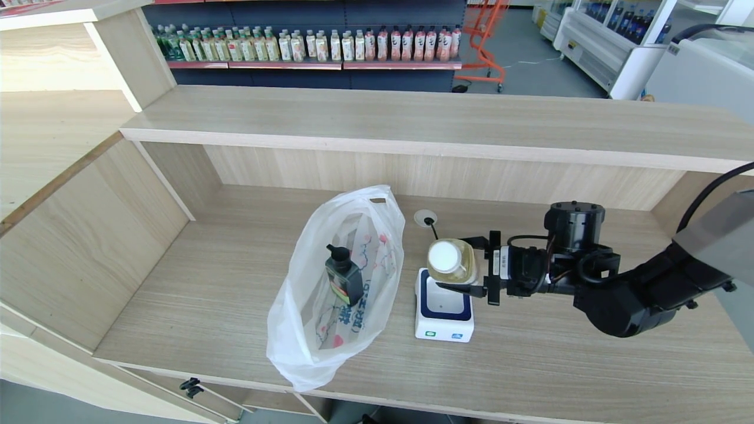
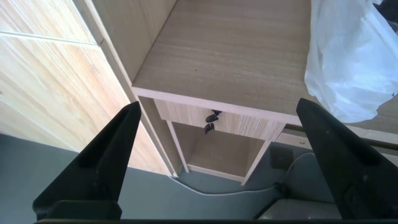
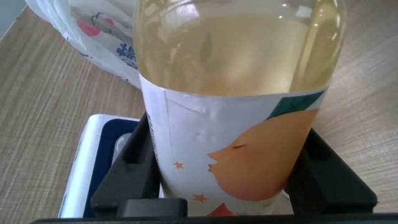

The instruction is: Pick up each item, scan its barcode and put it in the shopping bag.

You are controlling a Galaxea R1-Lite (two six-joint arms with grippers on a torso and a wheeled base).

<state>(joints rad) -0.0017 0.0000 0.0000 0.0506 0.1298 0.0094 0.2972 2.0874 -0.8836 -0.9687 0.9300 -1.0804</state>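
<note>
Already the pump bottle (image 1: pixel 343 275) is in the bag (image 1: pixel 288 330) at nine o'clock; my right pincer (image 1: pixel 460 265) grasps the drink bottle (image 1: pixel 445 257) over the scanner (image 1: pixel 443 321).

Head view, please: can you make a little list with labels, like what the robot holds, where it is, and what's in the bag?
Held: clear bottle of yellowish liquid, white cap
Holder: right gripper, shut on it
Where: over the white and blue scanner
Bag: white shopping bag, open, on the counter beside the scanner
Inside bag: dark pump bottle
Other arm: left gripper, open, empty
</note>
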